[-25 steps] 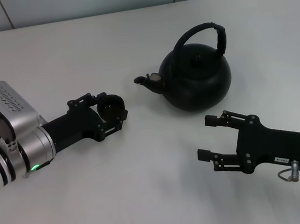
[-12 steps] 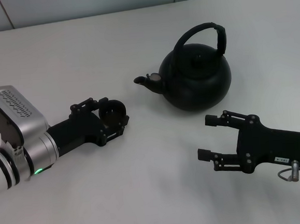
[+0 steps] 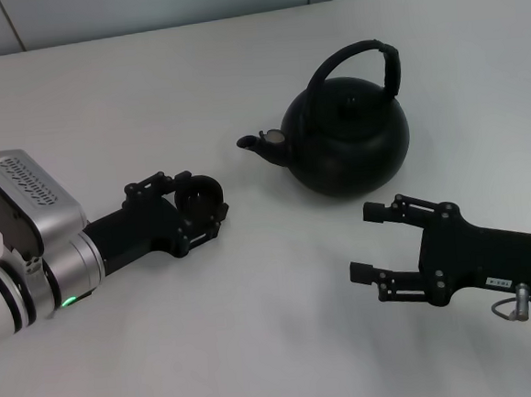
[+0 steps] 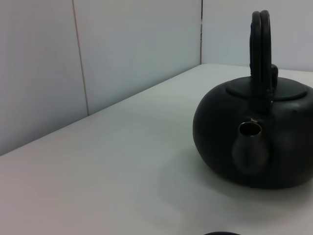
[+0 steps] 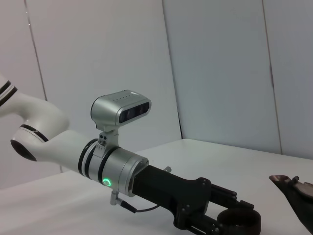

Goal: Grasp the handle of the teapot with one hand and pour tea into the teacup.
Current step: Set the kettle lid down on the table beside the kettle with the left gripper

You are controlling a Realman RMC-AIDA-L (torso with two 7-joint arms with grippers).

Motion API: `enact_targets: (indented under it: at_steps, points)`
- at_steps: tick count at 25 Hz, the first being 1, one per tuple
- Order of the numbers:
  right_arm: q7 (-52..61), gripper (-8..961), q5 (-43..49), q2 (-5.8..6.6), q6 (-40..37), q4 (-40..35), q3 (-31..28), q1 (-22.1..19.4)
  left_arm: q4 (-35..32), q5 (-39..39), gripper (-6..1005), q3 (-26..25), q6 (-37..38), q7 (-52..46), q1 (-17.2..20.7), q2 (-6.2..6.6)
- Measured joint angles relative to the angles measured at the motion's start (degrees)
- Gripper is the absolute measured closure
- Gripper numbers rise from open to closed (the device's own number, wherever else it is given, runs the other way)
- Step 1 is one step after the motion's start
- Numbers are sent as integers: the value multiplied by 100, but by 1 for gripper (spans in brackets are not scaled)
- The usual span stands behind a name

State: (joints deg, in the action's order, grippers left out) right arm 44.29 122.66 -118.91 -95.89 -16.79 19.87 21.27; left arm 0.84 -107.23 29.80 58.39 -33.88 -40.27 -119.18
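Note:
The matte black teapot (image 3: 347,144) stands on the white table, spout (image 3: 259,144) pointing at my left arm; its arched handle (image 3: 365,58) stands upright. My left gripper (image 3: 203,200) is shut on the small dark teacup (image 3: 198,189), held low just off the spout's side. In the left wrist view the teapot (image 4: 259,144) and handle (image 4: 260,54) are close ahead, and the teacup's rim (image 4: 222,233) peeks in. The right wrist view shows the teacup (image 5: 238,223) held in the left fingers. My right gripper (image 3: 363,243) is open, in front of the teapot, apart from it.
White table (image 3: 257,328) all around, with its back edge against a pale panelled wall (image 3: 140,11). The left arm's silver wrist housing (image 3: 22,199) lies low at the near left.
My left arm has shifted slightly, its wrist housing and the held teacup sitting a little lower in the head view. The teapot and right arm have not moved.

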Motion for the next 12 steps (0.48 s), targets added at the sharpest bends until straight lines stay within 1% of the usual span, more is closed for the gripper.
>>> enact_targets:
  at_steps: [12]
  points:
    - [0, 184, -8, 0, 0, -17, 9, 0, 64, 28, 175, -23, -10, 13, -10, 0]
